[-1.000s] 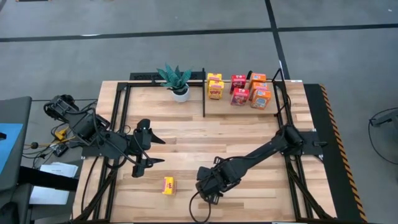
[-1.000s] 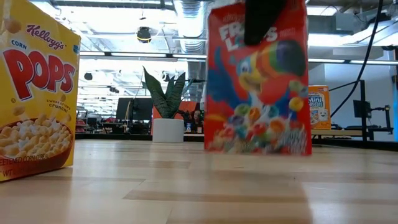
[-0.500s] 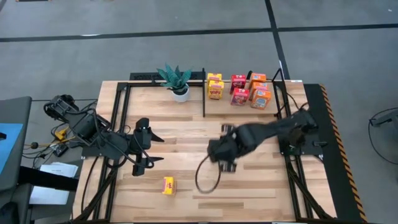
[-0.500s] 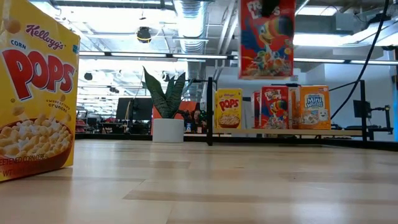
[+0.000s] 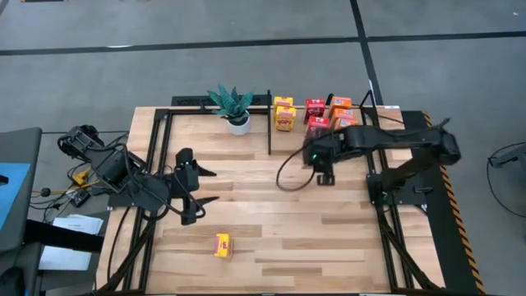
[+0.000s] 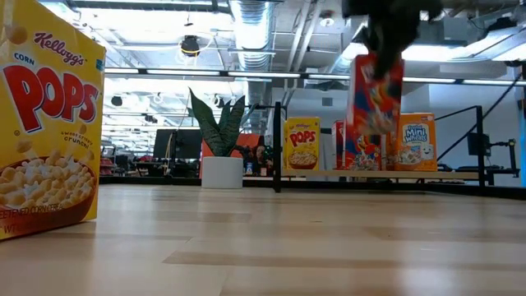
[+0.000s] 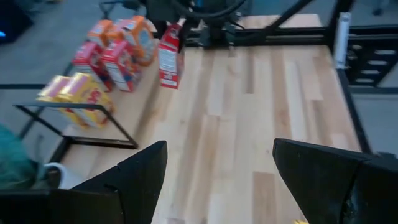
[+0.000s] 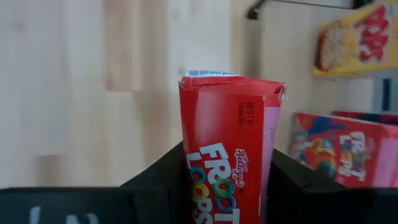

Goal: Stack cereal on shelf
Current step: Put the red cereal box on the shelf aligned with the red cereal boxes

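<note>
Froot Loops box (image 8: 227,165), red, sits clamped between the two dark fingers (image 8: 158,174) of the right end effector (image 5: 322,158), one finger pressed to each broad side, so the box is grasped and hangs off the table (image 5: 271,222) surface. In the low view the same box (image 6: 376,111) hangs upright under the end effector, its bottom edge above the wood and in front of the boxes already standing on the shelf (image 5: 325,141). Seen from above, the right end effector and its box are just in front of the shelf, on the side facing the open table, close to the red boxes (image 5: 316,117) in the shelf's middle column.

On the shelf itself, yellow Corn Pops boxes (image 5: 284,114) stand beside the black post (image 5: 269,123) that marks the shelf's plant-side edge, red boxes stand in the middle, and orange boxes (image 5: 343,120) stand at the far side from the plant. The left wrist view shows the carried box (image 7: 170,57) upright near those rows.

Beyond the post from the shelf, the potted plant (image 5: 233,107) stands near the table's back edge. Well apart from the shelf, near the table's front edge, a lone yellow Corn Pops box (image 5: 223,244) rests on the wood; it fills the near side of the low view (image 6: 45,123).

The left end effector (image 5: 197,189) hovers over the table between that lone box and the plant, its fingers (image 7: 127,183) spread wide and empty.
</note>
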Available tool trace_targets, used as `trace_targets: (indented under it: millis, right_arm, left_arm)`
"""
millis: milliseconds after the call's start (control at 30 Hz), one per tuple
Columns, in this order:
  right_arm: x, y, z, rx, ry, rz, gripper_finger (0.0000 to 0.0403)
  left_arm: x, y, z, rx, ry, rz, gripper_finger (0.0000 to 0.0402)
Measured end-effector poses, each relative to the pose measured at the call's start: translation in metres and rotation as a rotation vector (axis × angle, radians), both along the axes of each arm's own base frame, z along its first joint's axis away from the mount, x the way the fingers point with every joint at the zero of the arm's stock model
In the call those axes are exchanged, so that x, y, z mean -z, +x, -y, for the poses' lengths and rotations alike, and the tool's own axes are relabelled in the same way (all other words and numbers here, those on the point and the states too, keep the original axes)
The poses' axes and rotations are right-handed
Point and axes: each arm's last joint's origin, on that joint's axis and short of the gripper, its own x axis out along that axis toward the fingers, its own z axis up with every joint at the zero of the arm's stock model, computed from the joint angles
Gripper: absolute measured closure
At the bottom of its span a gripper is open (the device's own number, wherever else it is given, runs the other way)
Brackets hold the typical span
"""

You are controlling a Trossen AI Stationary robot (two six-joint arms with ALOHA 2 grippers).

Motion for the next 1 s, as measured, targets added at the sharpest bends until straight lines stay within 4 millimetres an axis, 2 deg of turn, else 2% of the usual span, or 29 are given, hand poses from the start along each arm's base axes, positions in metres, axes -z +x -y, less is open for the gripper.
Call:
trace_targets:
  millis: [233, 400, 533, 733, 1000]
  right_arm:
    - [0.033, -0.032, 0.054, -0.018, 0.029, -0.062, 0.0241]
    - [0.037, -0.037, 0.083, -0.041, 0.034, -0.031, 0.0240]
    - [0.035, -0.040, 0.100, -0.057, 0.026, 0.014, 0.0231]
    - [0.041, -0.045, 0.121, -0.021, 0.021, -0.013, 0.0235]
    - [0.062, -0.030, 0.132, -0.049, 0.072, -0.065, 0.0239]
  left_arm:
    - [-0.001, 0.006, -0.014, -0.113, 0.009, 0.020, 0.0116]
    - [-0.001, 0.012, -0.027, -0.182, -0.006, 0.025, 0.0116]
    - [-0.001, 0.015, -0.036, -0.220, 0.003, 0.022, 0.0116]
    - [-0.001, 0.018, -0.045, -0.230, 0.056, 0.001, 0.0116]
    - [0.000, 0.020, -0.054, -0.237, 0.116, -0.027, 0.0116]
